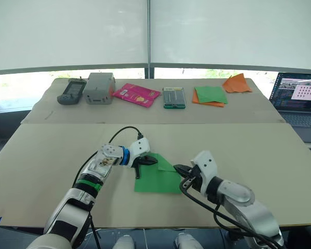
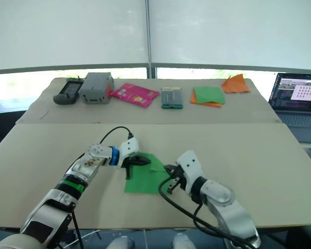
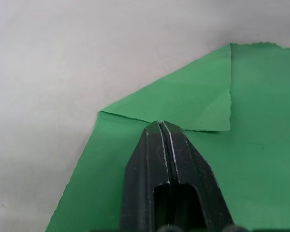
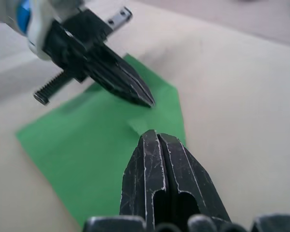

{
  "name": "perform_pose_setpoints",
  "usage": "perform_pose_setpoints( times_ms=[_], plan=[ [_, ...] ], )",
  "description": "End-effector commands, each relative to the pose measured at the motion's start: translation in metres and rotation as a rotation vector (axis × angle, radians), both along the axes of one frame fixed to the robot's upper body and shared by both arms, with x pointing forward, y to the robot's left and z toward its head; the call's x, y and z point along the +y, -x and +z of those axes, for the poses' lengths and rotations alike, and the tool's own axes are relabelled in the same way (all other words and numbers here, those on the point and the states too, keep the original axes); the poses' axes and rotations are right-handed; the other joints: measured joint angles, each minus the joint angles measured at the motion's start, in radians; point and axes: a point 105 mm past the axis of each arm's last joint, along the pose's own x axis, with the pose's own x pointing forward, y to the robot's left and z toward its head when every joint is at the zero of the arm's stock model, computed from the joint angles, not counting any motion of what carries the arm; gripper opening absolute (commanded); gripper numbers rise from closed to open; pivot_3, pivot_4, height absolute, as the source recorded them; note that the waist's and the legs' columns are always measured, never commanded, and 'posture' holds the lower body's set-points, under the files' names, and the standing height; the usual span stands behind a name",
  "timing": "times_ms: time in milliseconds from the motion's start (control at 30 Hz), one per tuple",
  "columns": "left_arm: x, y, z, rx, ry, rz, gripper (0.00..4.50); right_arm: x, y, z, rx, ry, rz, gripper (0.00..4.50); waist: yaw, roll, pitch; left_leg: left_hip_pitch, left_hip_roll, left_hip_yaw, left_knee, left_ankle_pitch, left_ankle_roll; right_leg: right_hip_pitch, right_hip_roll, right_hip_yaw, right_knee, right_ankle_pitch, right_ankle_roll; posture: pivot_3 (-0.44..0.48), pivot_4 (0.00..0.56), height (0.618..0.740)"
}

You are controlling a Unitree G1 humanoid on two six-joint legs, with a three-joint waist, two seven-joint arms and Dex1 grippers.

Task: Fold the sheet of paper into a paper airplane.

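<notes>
Paper: bright green creased sheet of paper (image 1: 156, 179), one corner folded over, near the worktop's (image 1: 52, 155) front edge.
Left gripper (image 1: 152, 161): fingers together, tips on the fold.
Right gripper (image 1: 178, 168): fingers together, at the sheet's right edge.

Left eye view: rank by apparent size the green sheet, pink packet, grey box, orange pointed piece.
1. sheet of paper, clearly largest, though nearest the camera.
2. pink packet and grey box: look alike, no ranking.
3. orange pointed piece, smallest.
</notes>
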Motion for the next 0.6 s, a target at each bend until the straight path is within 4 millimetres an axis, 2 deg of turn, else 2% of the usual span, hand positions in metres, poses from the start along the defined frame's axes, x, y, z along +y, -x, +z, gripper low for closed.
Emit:
perform_pose_setpoints(
  times_ms=[33,133,267,467,600],
  plan=[
    [0.008,-0.002,-0.004,0.014,-0.018,0.04,0.0,0.008,-0.014,0.0,-0.02,0.022,-0.003,0.03,-0.001,0.0,0.0,0.0,0.0,0.0,0.0,0.0,0.0,0.0,0.0,0.0,0.0,0.0,0.0,0.0,0.15,0.74],
    [0.011,-0.003,0.006,0.011,0.03,0.066,0.0,0.011,-0.028,-0.007,-0.013,0.048,-0.032,0.03,-0.001,0.001,0.001,-0.001,0.0,0.0,0.0,0.0,0.0,0.001,0.0,0.0,0.0,0.0,0.0,0.0,0.15,0.74],
    [0.025,0.0,0.021,0.023,0.096,0.117,0.0,0.015,-0.032,0.0,-0.04,0.028,-0.024,0.03,-0.001,0.002,0.002,-0.003,0.0,0.0,-0.001,0.0,0.0,0.0,0.0,0.0,0.0,0.002,0.004,0.0,0.15,0.74],
    [0.049,0.001,0.038,0.097,0.241,0.263,0.0,0.021,-0.026,0.014,-0.083,-0.002,0.028,0.03,0.001,0.003,0.003,-0.003,0.0,0.0,-0.002,0.0,0.0,0.0,0.0,0.0,0.0,0.004,0.007,0.0,0.15,0.74],
    [0.054,0.003,0.04,0.167,0.325,0.329,0.0,0.029,-0.02,0.016,-0.088,-0.003,0.068,0.03,0.0,0.003,0.003,-0.003,0.0,0.0,-0.001,0.0,0.0,0.0,0.0,0.0,0.0,0.001,0.001,0.0,0.15,0.74]
  ],
)
